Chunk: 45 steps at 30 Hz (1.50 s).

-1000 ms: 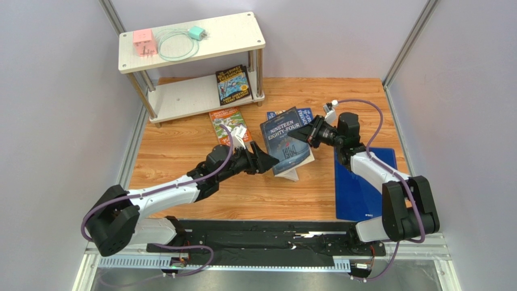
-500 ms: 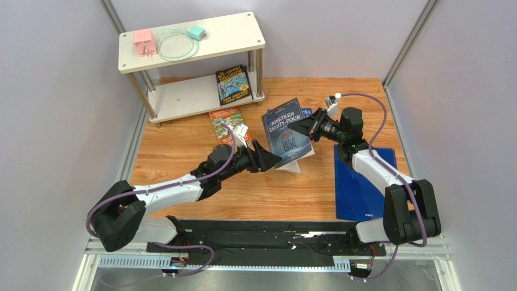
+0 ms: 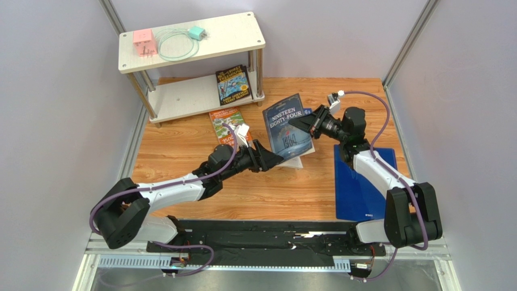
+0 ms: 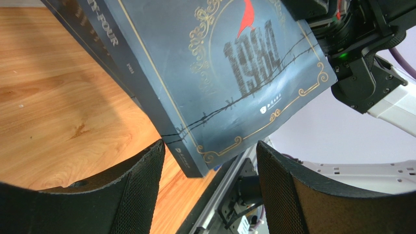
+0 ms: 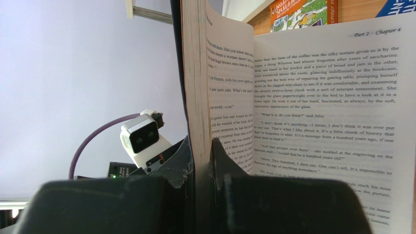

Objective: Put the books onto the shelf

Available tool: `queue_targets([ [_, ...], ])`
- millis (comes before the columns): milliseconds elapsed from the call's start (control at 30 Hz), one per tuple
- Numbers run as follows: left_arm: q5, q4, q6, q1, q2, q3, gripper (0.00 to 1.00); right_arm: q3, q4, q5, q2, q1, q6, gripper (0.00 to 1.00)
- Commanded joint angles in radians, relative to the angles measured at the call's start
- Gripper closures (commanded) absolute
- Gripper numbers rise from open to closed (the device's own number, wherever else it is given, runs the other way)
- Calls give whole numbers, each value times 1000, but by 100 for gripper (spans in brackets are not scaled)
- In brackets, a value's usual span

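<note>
Bright blue book [image 5: 399, 6], mostly out of view

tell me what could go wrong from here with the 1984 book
1. The right claw is shut on only part of the slate blue Nineteen Eighty-Four paperback. The other pages hang open beside it, so they could crease or tear, or the book could slip out.
2. The left claw stands open around the book's lower corner without gripping. If the right one lets go first, the book likely drops onto the wooden table.
</note>
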Motion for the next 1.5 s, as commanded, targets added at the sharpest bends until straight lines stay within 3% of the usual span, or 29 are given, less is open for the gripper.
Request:
queue_targets([
  [0, 25, 78, -1, -9, -10, -10, 26, 44, 162, -12, -62, 3, 67, 100],
  [200, 8, -87, 57, -9, -53, 32, 26, 38, 171, -7, -69, 6, 73, 100],
  [433, 6, 179, 28, -8, -5, -18, 26, 0, 208, -20, -62, 23, 97, 100],
  [700, 121, 385, -40, -34, 189, 136, 27, -6, 243, -10, -58, 27, 111, 100],
  [733, 129, 393, -44, -40, 200, 159, 31, -11, 243, -4, -56, 27, 111, 100],
  [867, 125, 378, -47, -54, 202, 154, 100, -11, 235, 0, -50, 27, 102, 99],
  [900, 106, 346, -48, -54, 175, 141, 100, -8, 225, 3, -50, 24, 95, 98],
  [1000, 17, 202, -23, -52, 74, 85, 100, 1, 171, 8, -49, 26, 73, 75],
  [1033, -7, 154, -5, -52, 41, 64, 100, 4, 145, 17, -50, 26, 41, 55],
  [1100, -56, 0, 15, -35, -51, 52, 100, 13, 62, 31, -59, 26, -7, 38],
  [1133, -63, -49, 28, -8, -80, 44, 100, 17, 32, 49, -65, 26, -52, 24],
  [1233, -20, -170, 19, 99, -169, 21, 100, 21, -71, 82, -85, 27, -132, 6],
  [1467, 297, -216, 43, 392, -237, 16, 100, 12, -145, 100, -93, 26, -194, 1],
])
